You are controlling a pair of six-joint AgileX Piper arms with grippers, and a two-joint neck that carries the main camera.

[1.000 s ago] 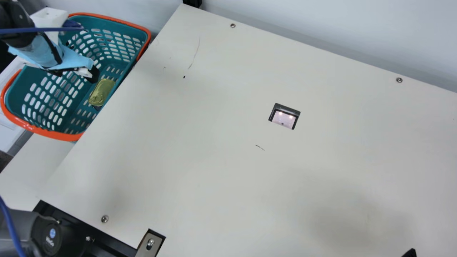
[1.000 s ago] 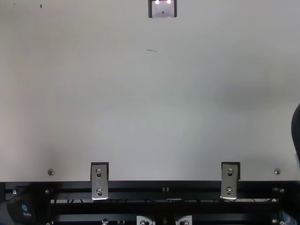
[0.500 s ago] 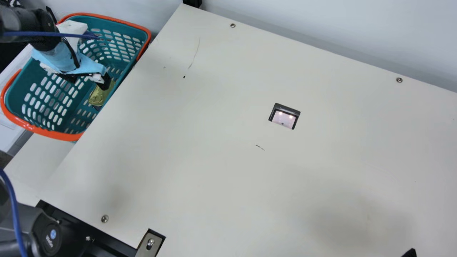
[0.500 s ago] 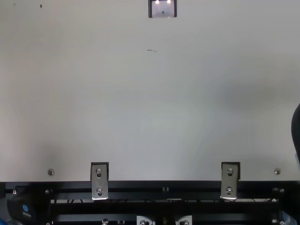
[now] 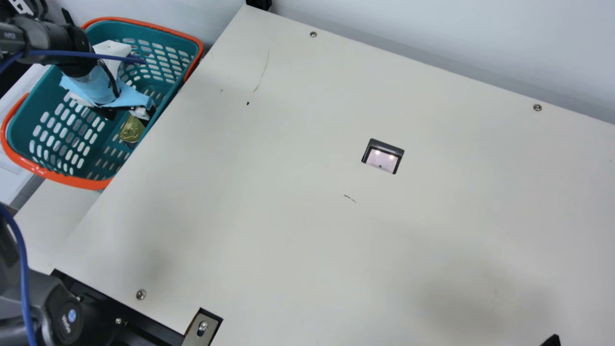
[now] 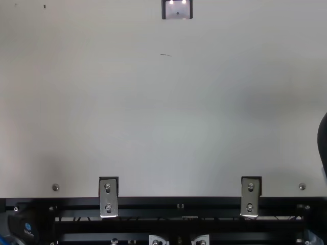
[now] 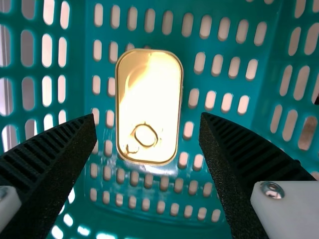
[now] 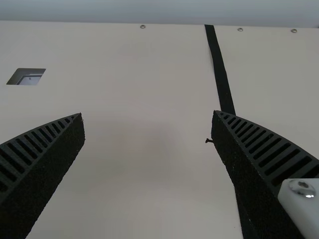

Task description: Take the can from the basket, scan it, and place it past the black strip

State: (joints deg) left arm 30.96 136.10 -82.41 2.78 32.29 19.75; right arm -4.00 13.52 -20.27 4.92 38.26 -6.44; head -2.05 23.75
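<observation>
left claw (image 5: pixel 129 117) has moved farther into the basket (image 5: pixel 72 181), toward its table side, over the last second, now hiding more of the can (image 5: pixel 131 129) in main view. blue cable (image 5: pixel 86 54) shifted along with the arm. can same spot as before, right claw (image 5: pixel 551 340) tip too.

left wrist view: left claw (image 7: pixel 149 116) open, nothing gripped, fingers wide apart. can lies flat on the basket floor, seen between the two fingers, touching neither. gold, rounded corners, pull ring (image 7: pixel 145 135) side up, bright glare on top.

right wrist view: right claw (image 8: pixel 148 117) open too, nothing held, over the table (image 8: pixel 134 194). black strip (image 8: pixel 219 69) runs on the table, partly behind one finger. small dark bit (image 8: pixel 209 141) just beside the strip.

scanner window (image 5: pixel 382 160) set in the table, two lights on, well apart from basket. can still needs picking, scanning, placing.
</observation>
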